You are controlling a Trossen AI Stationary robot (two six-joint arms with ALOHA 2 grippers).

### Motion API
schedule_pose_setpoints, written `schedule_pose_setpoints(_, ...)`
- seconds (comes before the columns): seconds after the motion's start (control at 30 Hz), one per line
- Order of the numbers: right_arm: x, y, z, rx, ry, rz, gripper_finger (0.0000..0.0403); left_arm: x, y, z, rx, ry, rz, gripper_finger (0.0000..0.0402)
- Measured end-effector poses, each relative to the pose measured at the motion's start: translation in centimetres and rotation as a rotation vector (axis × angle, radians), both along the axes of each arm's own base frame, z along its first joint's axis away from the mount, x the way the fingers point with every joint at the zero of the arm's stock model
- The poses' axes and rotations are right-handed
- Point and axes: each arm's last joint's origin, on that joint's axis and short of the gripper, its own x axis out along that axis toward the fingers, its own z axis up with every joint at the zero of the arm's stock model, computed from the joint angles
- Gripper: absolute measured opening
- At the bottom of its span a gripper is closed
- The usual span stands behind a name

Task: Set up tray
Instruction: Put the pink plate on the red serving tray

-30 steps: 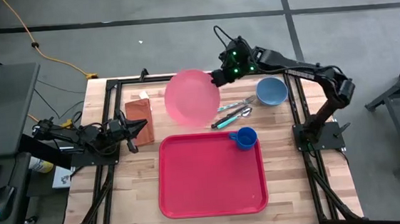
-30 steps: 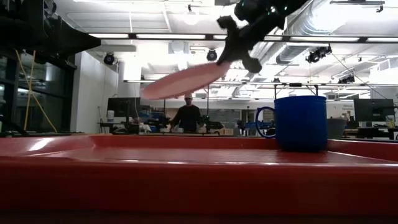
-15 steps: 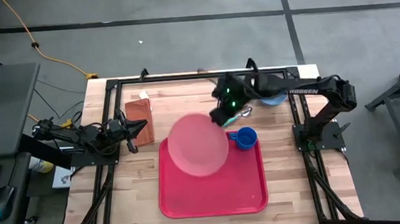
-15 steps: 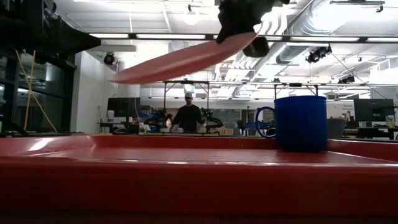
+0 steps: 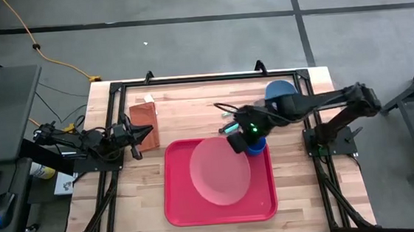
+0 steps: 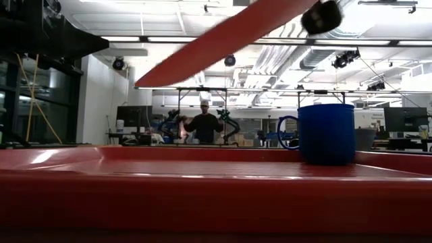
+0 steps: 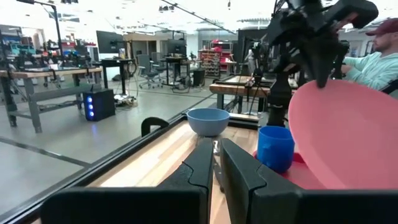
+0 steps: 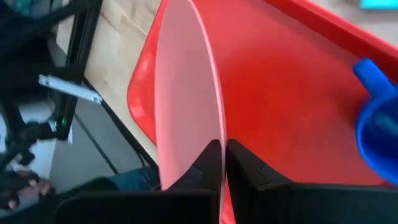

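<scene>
Right gripper (image 5: 236, 134): clamped on rim of pink plate (image 5: 220, 171), held tilted above tray.
Left gripper (image 5: 136, 136): left of tray, near-closed; holding nothing.
Tray (image 5: 181, 207): front-centre of table; mug (image 5: 253, 143) in its far-right corner.
Handling: tray likely stiff, light, slick plastic; best taken by raised rim on a long side.
Room: bare tray floor under plate; mug close right; bowl (image 5: 279, 91) and napkin (image 5: 143, 128) outside tray.

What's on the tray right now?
Only the blue mug stands on the tray. The pink plate, in the right end effector, hangs tilted above it, hiding the middle.
</scene>
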Motion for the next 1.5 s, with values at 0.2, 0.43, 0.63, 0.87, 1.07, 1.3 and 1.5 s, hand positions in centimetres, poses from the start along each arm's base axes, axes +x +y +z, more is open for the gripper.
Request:
schedule_pose_setpoints(0.2,-2.4,3.9,1.2,0.032,0.004,-0.145,0.0000,0.0,0.0,0.0,0.000,0.000,0.000,0.0060)
schedule_pose_setpoints(0.43,-4.1,8.3,0.8,0.064,0.045,-0.269,0.0000,0.0,0.0,0.0,0.000,0.000,0.000,0.0060)
schedule_pose_setpoints(0.63,-3.8,10.6,-0.9,0.091,0.128,-0.288,0.0000,0.0,0.0,0.0,-0.025,-0.009,-0.003,0.0060)
schedule_pose_setpoints(0.87,-3.3,11.8,-2.5,0.107,0.217,-0.294,0.0000,0.0,-0.1,0.0,-0.036,-0.016,-0.028,0.0060)
schedule_pose_setpoints(1.07,-4.1,11.8,-3.0,0.093,0.327,-0.311,0.0000,0.0,-0.1,0.0,-0.039,-0.017,-0.028,0.0060)
schedule_pose_setpoints(1.3,-3.8,10.3,-3.2,0.062,0.370,-0.351,0.0000,0.0,-0.1,0.0,-0.031,-0.014,-0.027,0.0060)
schedule_pose_setpoints(1.5,-3.6,9.8,-4.3,0.081,0.403,-0.360,0.0000,0.0,-0.1,0.0,-0.030,-0.013,-0.026,0.0060)
